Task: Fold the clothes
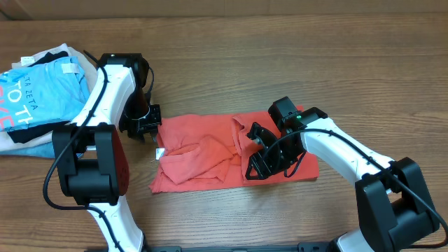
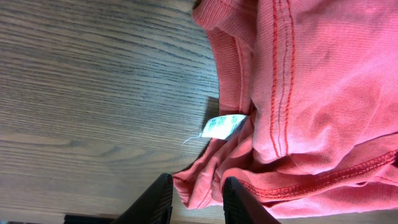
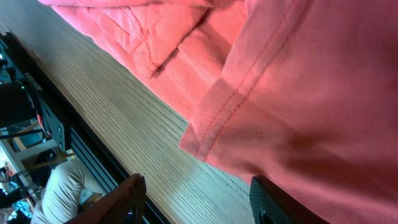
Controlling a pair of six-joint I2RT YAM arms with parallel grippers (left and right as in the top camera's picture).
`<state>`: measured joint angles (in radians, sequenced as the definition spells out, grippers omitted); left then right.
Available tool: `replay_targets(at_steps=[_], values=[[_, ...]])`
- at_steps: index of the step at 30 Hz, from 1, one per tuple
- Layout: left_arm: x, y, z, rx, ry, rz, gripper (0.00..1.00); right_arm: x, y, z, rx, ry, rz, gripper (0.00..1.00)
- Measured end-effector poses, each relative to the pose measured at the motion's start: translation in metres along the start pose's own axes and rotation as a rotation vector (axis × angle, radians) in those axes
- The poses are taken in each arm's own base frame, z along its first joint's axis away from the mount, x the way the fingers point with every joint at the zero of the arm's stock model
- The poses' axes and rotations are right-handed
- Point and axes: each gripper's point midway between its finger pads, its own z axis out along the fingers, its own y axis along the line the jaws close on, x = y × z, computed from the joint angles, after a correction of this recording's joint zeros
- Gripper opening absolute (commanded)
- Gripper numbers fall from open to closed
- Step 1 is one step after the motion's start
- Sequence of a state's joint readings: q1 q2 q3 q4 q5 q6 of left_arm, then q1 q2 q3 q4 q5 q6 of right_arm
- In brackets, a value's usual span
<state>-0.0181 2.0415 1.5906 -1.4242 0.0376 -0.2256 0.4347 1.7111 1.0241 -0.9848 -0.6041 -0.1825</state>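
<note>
My left gripper [image 2: 198, 183] has its jaws only narrowly parted, and the gap between them is empty. The cloth lies below both fingers [image 2: 163, 198], so I do not read this as a grip on the shirt's left edge. A small white label [image 2: 224, 126] sticks out from the fabric just beyond the fingertips, beside the ribbed neckline.

My right gripper [image 3: 196, 182] has its jaws spread wide and holds nothing. Bare wooden table [image 1: 245, 56] shows between its two fingers [image 3: 127, 200]. A stitched hem of the shirt hangs just past them, and the cloth comes down close to the right-hand finger. I cannot tell whether it touches.

From overhead, the shirt lies on the table between the two arms as a rough, wide rectangle. It is coral red and rumpled, with loose folds piled across its middle and a crooked lower left corner. The left gripper sits at its left edge, and the right gripper hovers over its right part.

A light blue tee [image 1: 38, 94] tops a pile of other clothes at the far left, well apart from the shirt.
</note>
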Motion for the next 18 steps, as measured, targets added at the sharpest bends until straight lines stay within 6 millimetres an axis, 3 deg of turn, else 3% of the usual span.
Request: replay_targets(at_steps=[8, 14, 18], values=[[0.0, 0.0, 0.0, 0.0, 0.0, 0.0, 0.32, -0.014, 0.0, 0.0, -0.004, -0.055, -0.047, 0.59], [0.0, -0.001, 0.0, 0.003, 0.001, 0.0, 0.35, -0.055, -0.013, -0.006, 0.076, -0.209, -0.029, 0.59], [0.0, -0.001, 0.0, 0.004, 0.001, 0.0, 0.37, -0.069, -0.022, -0.013, 0.128, -0.267, 0.015, 0.59]])
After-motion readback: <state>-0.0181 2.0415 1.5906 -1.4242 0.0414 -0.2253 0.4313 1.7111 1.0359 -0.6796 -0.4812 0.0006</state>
